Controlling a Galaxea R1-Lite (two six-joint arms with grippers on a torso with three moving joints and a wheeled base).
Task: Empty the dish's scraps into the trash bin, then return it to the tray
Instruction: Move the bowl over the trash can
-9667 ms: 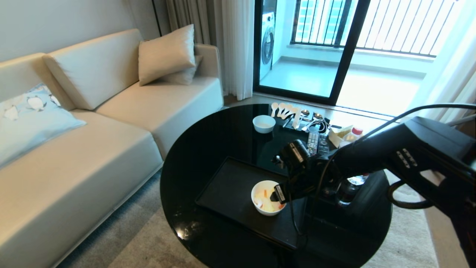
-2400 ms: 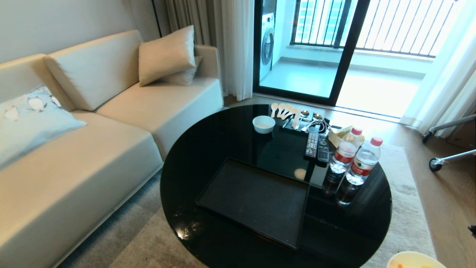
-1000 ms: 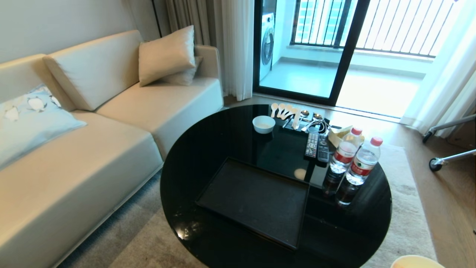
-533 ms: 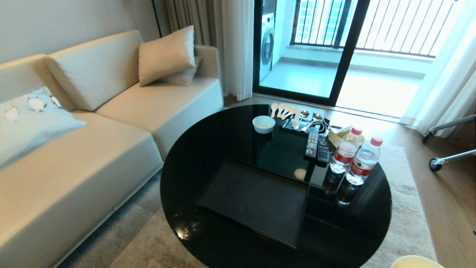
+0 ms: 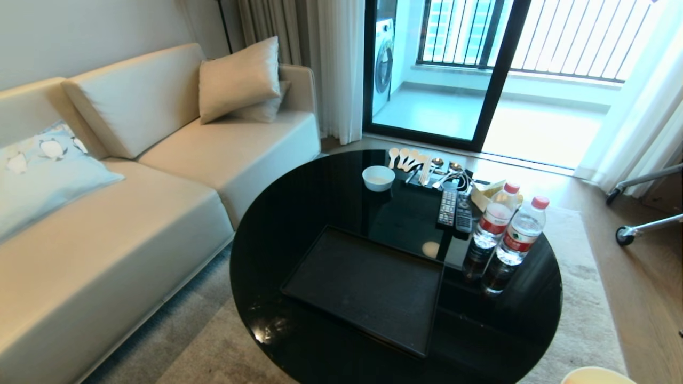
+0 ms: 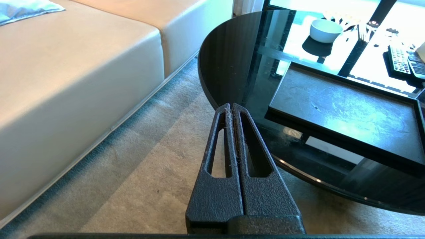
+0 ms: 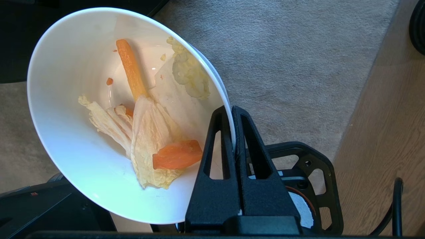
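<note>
Scraps (image 7: 146, 132) of pale cabbage and orange carrot cling to the wall of the dish (image 7: 76, 139), which I hold by its rim, the fingers of my right gripper (image 7: 233, 111) pinched flat on the thin edge. The dish sits off the table (image 5: 299, 213), low at my right over the carpet (image 7: 292, 59), held so its mouth faces up; only a sliver of its rim (image 5: 592, 375) shows at the bottom of the head view. The trash bin is not in any view, so I judge the tipping not yet done. The tray (image 5: 368, 288) lies bare on the table, waiting for the dish's return. My left gripper (image 6: 232, 107) hangs parked beside the table edge, fingers pressed together on nothing, since one arm suffices here.
</note>
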